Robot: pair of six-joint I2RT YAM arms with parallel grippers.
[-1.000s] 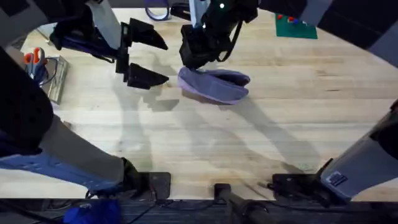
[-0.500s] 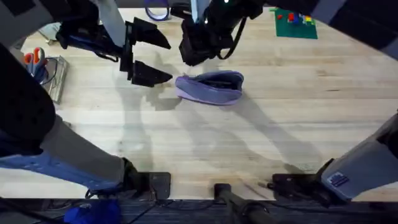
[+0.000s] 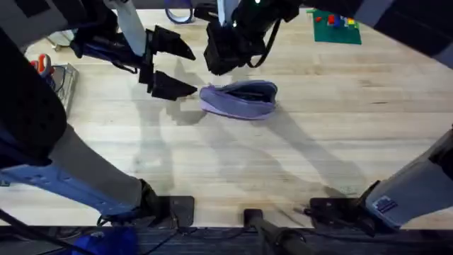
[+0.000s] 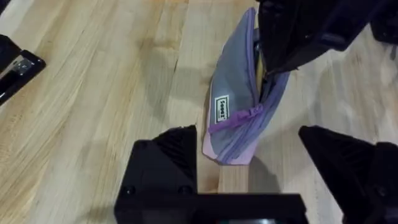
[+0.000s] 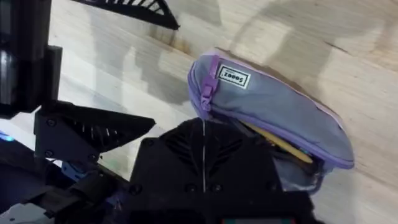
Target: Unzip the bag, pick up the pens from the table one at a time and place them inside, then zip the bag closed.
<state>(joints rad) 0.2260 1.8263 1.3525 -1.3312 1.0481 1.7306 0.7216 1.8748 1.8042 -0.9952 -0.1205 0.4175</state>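
left claw: fingers spread wide, holding nothing, hovering low over the table; in its own wrist view the fingers straddle the near end of the bag
right claw: black, hovering above the bag's far long edge; in the left wrist view it shows right over the zipper opening
bag: lavender pouch lying flat just beside the left claw, under the right claw; white label and purple zipper pull at the end nearest the left claw
zipper state: looks at least partly open, mouth gapes along the top edge in the overhead and right wrist views
contents: something slim and yellowish inside the opening, likely a pen, can't confirm
done (judged): unzip done; at least one item seems already in
left (judged): no loose pens spotted on the table near either claw, so probably zip-close remains
next need (judged): one claw pins the pouch end, other drags the pull along the length
background: stapler well off from the left claw; purple tape ring beyond both claws
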